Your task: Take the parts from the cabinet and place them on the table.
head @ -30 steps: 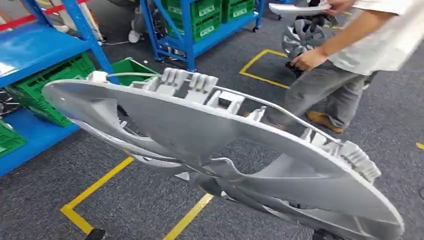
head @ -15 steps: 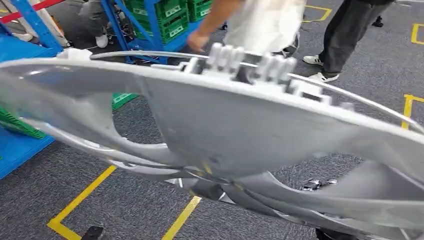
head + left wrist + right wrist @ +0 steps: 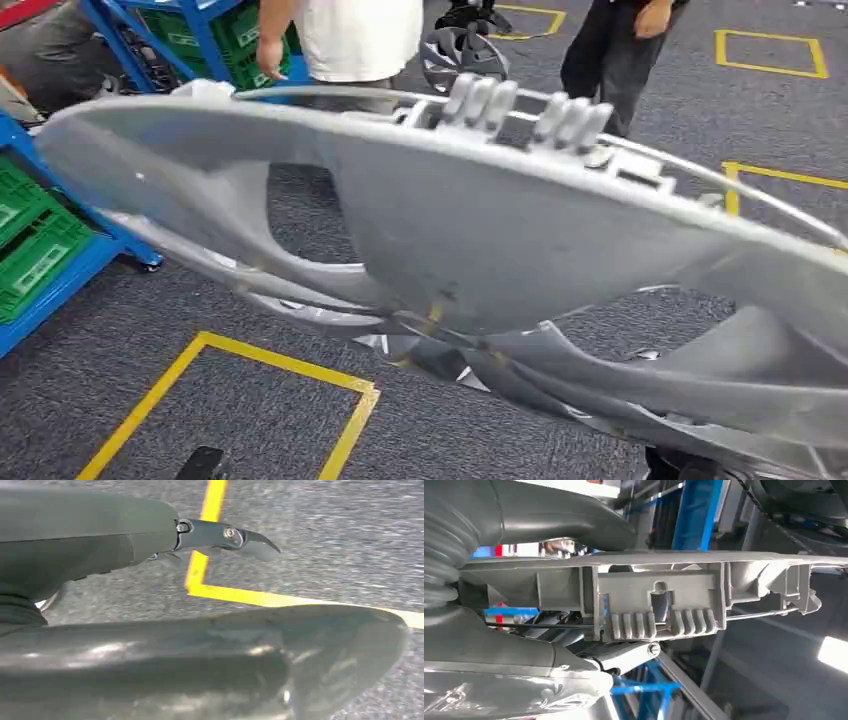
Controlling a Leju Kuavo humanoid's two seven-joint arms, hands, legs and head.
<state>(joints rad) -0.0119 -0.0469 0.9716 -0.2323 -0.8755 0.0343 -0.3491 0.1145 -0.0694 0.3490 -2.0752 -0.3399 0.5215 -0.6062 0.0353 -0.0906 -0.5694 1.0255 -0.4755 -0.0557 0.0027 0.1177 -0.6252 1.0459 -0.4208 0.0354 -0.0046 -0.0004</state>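
Our right hand carries the silver wheel cover [image 3: 470, 240] flat before us above the carpet [image 3: 150, 330]. Our right hand [image 3: 524, 645] clasps its ribbed rim between thumb and fingers; our left hand [image 3: 150, 545] is empty over the floor, one finger outstretched.

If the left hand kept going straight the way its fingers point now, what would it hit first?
Probably the grey carpet floor with its yellow tape line. In the left wrist view the left hand, empty, points its dark fingers over open floor; depth is unclear.
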